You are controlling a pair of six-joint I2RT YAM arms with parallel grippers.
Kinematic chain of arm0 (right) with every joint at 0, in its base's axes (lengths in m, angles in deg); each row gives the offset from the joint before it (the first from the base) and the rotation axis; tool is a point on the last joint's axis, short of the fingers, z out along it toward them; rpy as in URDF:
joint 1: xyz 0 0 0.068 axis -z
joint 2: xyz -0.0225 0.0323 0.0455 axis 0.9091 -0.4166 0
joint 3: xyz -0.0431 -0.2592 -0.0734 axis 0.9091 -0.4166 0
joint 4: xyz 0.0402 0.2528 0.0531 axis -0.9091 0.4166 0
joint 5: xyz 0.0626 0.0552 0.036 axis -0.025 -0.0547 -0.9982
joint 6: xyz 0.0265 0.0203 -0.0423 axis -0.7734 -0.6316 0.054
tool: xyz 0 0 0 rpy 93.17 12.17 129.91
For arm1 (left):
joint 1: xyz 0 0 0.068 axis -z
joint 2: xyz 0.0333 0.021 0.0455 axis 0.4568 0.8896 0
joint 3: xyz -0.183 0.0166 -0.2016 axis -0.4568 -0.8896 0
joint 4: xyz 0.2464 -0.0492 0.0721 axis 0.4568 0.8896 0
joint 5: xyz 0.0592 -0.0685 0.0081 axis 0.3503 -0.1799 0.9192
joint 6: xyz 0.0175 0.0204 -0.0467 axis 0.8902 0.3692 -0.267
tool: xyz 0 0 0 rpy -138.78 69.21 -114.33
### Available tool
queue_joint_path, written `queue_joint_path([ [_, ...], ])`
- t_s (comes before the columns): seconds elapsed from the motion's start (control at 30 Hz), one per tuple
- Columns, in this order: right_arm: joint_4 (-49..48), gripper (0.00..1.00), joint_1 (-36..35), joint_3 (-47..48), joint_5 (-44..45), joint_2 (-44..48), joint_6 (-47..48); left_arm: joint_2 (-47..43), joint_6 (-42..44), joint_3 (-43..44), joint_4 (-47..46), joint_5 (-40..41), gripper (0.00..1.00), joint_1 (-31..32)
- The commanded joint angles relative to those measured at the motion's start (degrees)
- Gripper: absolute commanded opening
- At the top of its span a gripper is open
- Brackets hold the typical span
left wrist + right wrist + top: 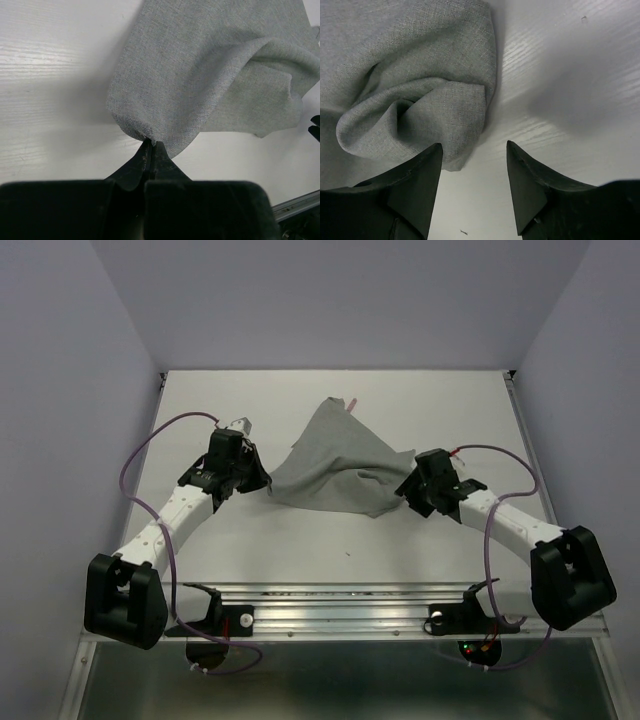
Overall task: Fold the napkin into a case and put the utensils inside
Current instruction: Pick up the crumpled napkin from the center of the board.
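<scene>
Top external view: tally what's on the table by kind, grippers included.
Grey napkin, rumpled: 1
Pink handle tip poking out at the napkin's far edge, rest hidden: 1
Grippers: 2, the left gripper shut on the napkin, the right gripper open beside it
Total: 4

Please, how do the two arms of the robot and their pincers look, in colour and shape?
Both arms, left arm and right arm, have white links with bulky black joints. A thin purple cable loops along each. The left pincer and right pincer are matte black, with two wedge-shaped fingers tapering to points.
</scene>
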Motion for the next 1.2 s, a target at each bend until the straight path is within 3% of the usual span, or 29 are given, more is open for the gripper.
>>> queue_joint_path([
  [0.0, -7.58, 0.57, 0.65, -0.34, -2.39, -1.37, -1.08, -1.42, 1.32, 0.02, -1.10, 0.73, 0.00, 0.15],
  [0.4, -13.13, 0.52, 1.80, -1.40, -6.70, -7.52, -1.78, -1.95, 1.50, -0.33, -1.10, 0.90, 0.00, 0.06],
  [0.5, -13.48, 0.46, 1.80, -1.57, -6.87, -7.96, -1.87, -1.77, 1.41, -0.68, -1.27, 0.73, 0.00, 0.06],
  [0.87, -13.31, 0.02, 1.80, -2.37, -6.43, -5.42, -1.87, -1.95, 1.67, -0.33, -0.92, 0.90, 0.00, 0.06],
  [1.0, -10.24, 0.01, 1.80, -0.27, -4.42, -0.16, -0.99, -2.12, 2.29, 1.51, 0.13, 1.52, 0.00, 0.06],
  [1.17, 0.92, 0.01, 1.80, 11.32, 4.09, 6.62, 5.59, -0.90, 4.39, 14.50, 4.51, 1.17, 0.00, -0.73],
])
